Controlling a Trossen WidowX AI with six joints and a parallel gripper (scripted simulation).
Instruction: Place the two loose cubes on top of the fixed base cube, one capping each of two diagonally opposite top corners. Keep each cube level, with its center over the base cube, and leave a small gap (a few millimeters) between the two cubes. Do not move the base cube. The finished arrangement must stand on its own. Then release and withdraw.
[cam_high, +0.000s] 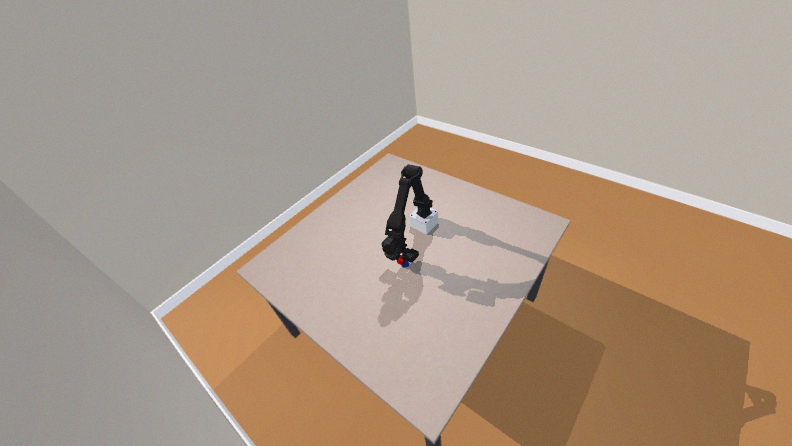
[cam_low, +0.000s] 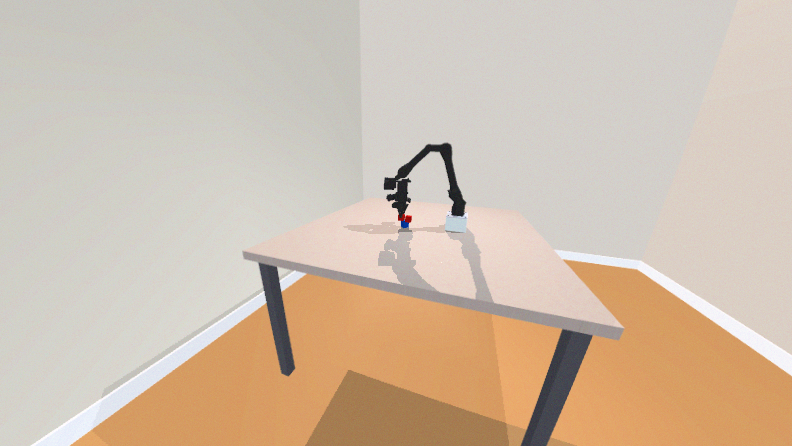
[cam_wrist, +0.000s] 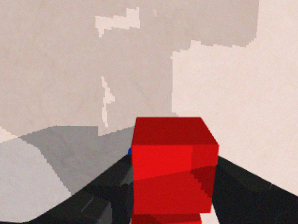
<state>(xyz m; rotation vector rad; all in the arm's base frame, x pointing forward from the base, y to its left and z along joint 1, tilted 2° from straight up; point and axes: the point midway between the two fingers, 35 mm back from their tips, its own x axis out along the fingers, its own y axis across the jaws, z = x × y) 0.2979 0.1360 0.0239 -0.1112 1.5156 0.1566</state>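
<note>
The blue base cube (cam_high: 405, 264) (cam_low: 404, 224) stands on the table; only a sliver of it (cam_wrist: 130, 151) shows in the wrist view, left of the held cube. One loose red cube (cam_low: 408, 218) sits on its right part in the exterior view. My gripper (cam_low: 401, 216) (cam_wrist: 170, 163) points down and is shut on the other red cube (cam_low: 401, 217) (cam_wrist: 174, 175), at about the same height over the base's left part. Whether the held cube touches the base, and the gap between the red cubes, cannot be told. A red strip shows below the held cube in the wrist view.
The arm's white mount (cam_high: 423, 222) (cam_low: 456, 222) stands on the table (cam_high: 332, 249) (cam_low: 343, 249) behind the cubes in the top view and to their right in the exterior view. The arm arches over from it. Arm shadows fall around the cubes.
</note>
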